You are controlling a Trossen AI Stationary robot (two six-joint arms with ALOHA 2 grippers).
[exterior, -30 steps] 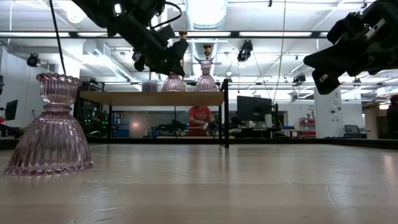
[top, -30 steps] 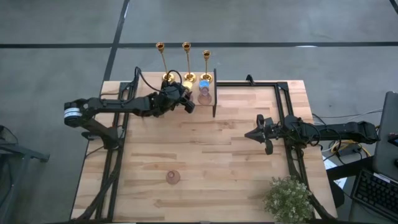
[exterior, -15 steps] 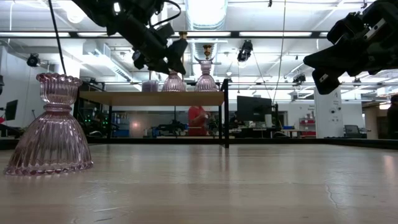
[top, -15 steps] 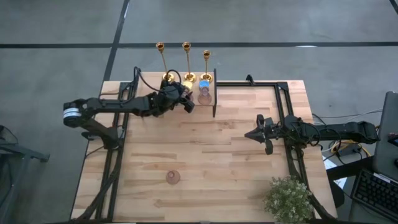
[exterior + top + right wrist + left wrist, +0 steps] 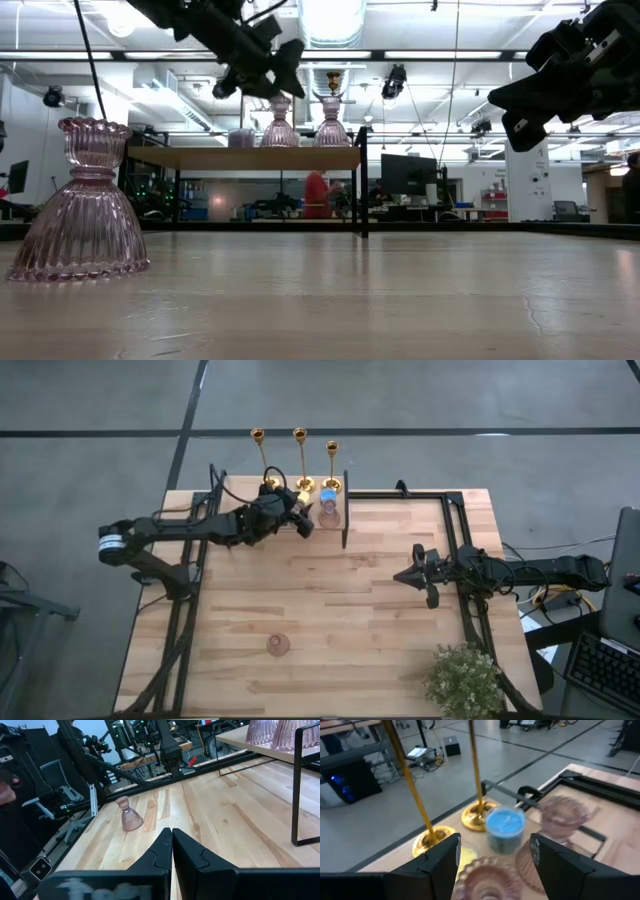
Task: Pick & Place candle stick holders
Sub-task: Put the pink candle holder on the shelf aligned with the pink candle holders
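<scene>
High view: three gold candle stick holders (image 5: 299, 460) stand on the shelf at the surface's (image 5: 330, 610) far edge. Left claw (image 5: 492, 857), fingers apart, hovers beside them. Rigid, slick and top-heavy-looking, they probably want a low stem grip. Right claw (image 5: 171, 842) waits, fingers together.

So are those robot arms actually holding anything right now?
No. The left gripper hangs open above a pink glass holder, touching nothing; the right gripper is shut and empty.

The left arm stretches across the upper left of the high view, its gripper (image 5: 301, 523) spread wide. The right gripper (image 5: 404, 576) hangs mid-right, fingers pressed together.
</scene>
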